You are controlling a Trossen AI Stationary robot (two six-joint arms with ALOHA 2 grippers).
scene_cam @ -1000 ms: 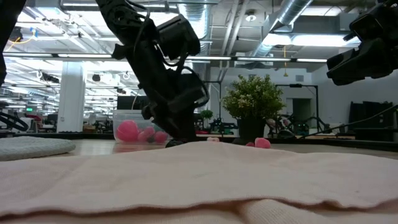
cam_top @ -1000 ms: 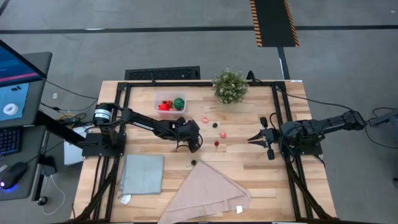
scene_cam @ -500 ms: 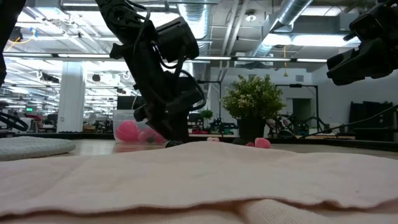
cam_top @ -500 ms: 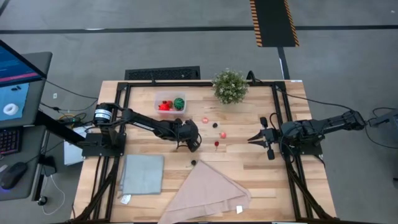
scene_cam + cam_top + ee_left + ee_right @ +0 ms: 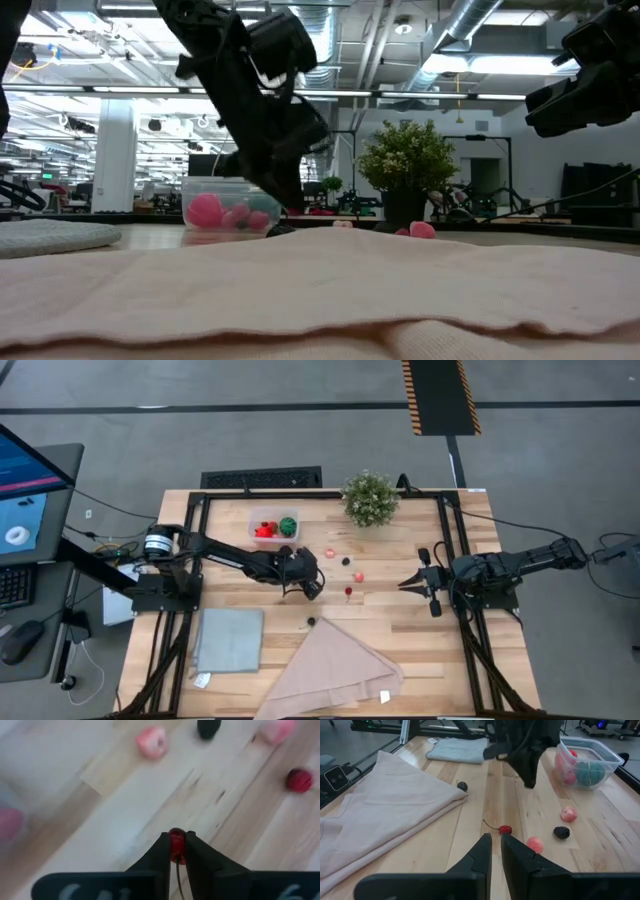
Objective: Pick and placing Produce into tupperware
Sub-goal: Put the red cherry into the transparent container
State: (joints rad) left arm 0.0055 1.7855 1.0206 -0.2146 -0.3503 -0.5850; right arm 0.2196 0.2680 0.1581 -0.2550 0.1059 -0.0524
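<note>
The left gripper (image 5: 176, 851) is pinched on a small red cherry (image 5: 176, 840), lifted just off the desk (image 5: 400, 630) near its middle, apparently for carrying to the tupperware (image 5: 273, 526) toward the far edge, which already holds red and green produce. Loose pieces (image 5: 345, 560) lie scattered mid-desk. The right gripper (image 5: 405, 582) waits by the right edge, fingers nearly together, holding nothing.

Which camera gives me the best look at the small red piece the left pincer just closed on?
The left wrist view: the small red piece sits pinched between the left pincer tips. From the high, low and right wrist views, the arm hides it.
</note>
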